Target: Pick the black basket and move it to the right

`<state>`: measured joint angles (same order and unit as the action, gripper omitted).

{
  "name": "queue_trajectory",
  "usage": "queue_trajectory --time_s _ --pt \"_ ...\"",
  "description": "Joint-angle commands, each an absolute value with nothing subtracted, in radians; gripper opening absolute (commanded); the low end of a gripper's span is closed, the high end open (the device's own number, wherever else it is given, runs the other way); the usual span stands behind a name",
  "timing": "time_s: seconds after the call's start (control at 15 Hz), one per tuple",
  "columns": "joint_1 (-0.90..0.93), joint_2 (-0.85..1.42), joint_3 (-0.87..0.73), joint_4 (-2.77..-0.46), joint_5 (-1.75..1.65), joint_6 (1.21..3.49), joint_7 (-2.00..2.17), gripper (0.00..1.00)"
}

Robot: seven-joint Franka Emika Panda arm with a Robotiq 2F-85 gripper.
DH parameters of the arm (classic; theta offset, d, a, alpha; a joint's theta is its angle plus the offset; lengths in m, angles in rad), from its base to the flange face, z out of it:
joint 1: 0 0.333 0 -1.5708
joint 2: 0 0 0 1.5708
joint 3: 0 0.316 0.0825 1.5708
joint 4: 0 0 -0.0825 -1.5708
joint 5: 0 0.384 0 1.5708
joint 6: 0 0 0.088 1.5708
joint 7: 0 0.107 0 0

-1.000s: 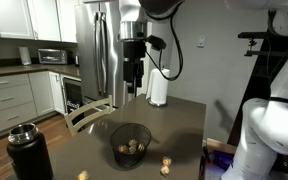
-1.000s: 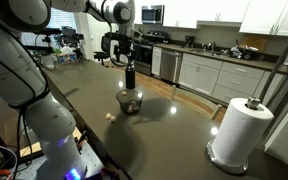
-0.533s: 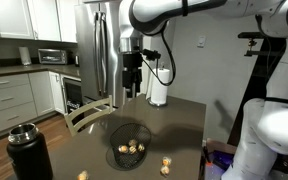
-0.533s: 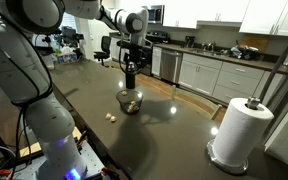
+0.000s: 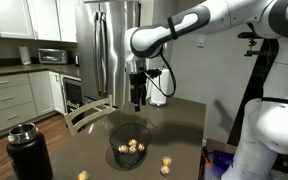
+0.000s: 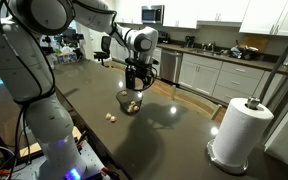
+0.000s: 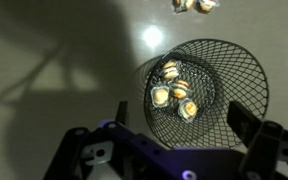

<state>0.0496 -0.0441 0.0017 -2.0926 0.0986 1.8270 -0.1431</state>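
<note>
Dark kitchen table (image 5: pixel 180 124) bearing the black basket (image 5: pixel 116 141); claw (image 5: pixel 138 103) above it, fingers spread wide, gripping nothing.

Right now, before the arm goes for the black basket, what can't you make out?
Wrist view: the small pieces inside the black basket are blurred, and too small in both exterior views; their kind is unclear.
Wrist view: loose pieces are cut off by the top edge.
In an exterior view, the thermos base is cut off by the bottom edge.
All views: how high the fingers stand above the basket rim.
</note>
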Motion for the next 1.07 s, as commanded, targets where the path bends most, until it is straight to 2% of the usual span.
queue_trajectory --time_s 0.0,0.33,1.0 --pt "0.022 -0.019 -0.012 -2.153 0.099 1.919 -0.242 1.00" --pt "0.013 0.044 -0.015 -2.172 0.125 2.026 -0.351 1.00" --pt "0.004 0.155 0.007 -2.171 0.200 2.058 -0.451 1.00"
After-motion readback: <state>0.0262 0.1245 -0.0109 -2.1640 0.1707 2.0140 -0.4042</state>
